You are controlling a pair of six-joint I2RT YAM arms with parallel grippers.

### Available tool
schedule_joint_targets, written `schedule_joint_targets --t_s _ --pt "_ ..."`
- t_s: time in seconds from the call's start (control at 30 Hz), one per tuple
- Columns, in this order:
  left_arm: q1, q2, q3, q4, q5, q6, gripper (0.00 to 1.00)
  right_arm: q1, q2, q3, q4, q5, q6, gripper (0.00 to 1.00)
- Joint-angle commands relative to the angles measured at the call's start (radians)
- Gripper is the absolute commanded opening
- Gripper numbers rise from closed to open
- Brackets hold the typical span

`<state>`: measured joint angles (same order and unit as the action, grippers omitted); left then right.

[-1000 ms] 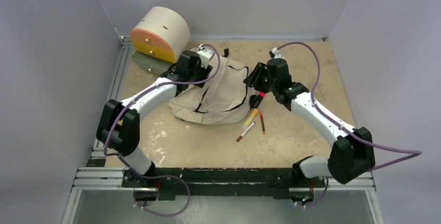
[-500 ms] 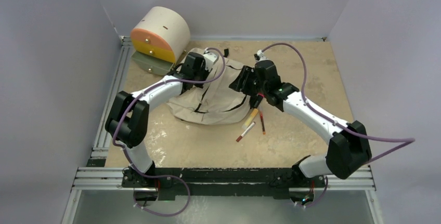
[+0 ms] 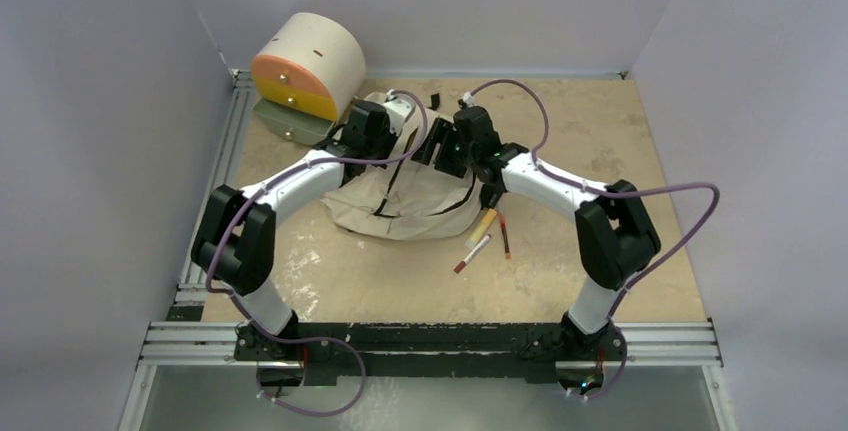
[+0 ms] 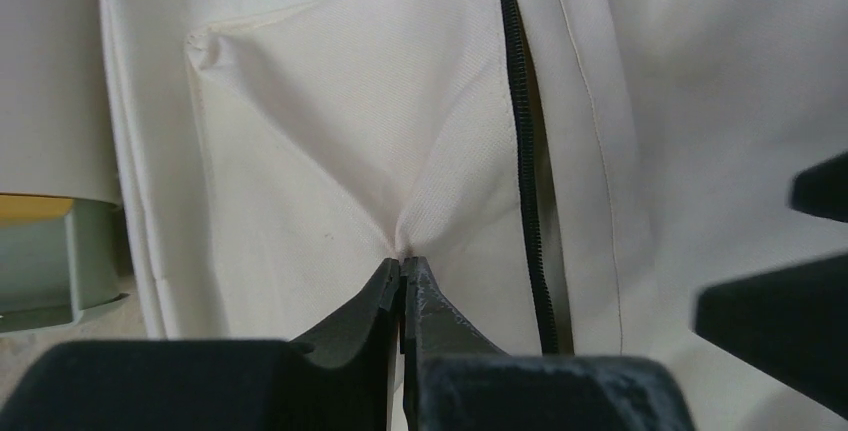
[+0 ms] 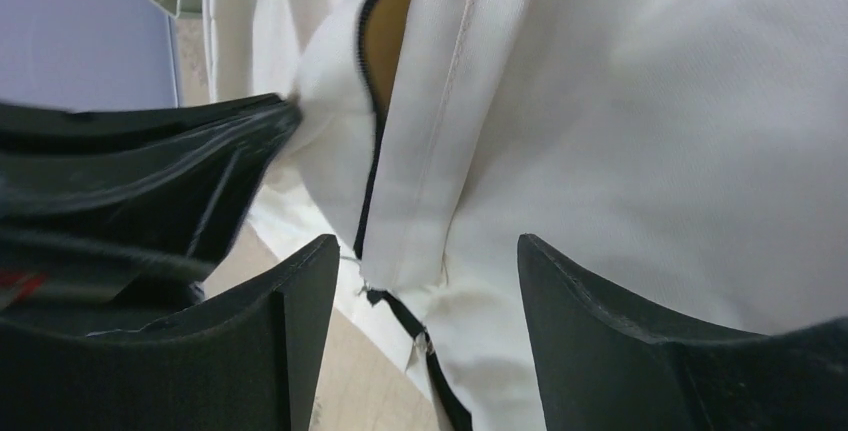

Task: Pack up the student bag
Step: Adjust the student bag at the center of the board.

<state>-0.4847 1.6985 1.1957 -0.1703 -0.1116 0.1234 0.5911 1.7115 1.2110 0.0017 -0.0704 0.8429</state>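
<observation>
Beige student bag [image 4: 300, 151] in left hand [image 4: 403, 267]

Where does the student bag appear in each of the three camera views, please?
Top external: the student bag lies centre, beside the drawer unit.
Left wrist: it fills nearly the whole picture; the left claw pinches a fold of it.
Right wrist: it fills the top and right, behind the open right claw.
Shared landmark: its black zipper.
</observation>
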Motion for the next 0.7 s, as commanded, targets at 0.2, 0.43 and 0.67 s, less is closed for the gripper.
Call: schedule_joint_targets --t_s 0.2,0.43,0.67 --pt "0.029 -0.105 -0.005 0.037 -0.028 -0.014 0.00 0.021 0.104 0.142 0.091 -0.002 0.039 0.65" --pt "0.038 -0.115 -0.008 0.038 -0.025 -0.019 0.00 0.023 0.088 0.082 0.210 -0.027 0.070 0.56" --pt "0.040 -0.118 -0.013 0.037 -0.023 -0.019 0.00 0.022 0.123 0.093 0.310 -0.071 0.163 0.53"
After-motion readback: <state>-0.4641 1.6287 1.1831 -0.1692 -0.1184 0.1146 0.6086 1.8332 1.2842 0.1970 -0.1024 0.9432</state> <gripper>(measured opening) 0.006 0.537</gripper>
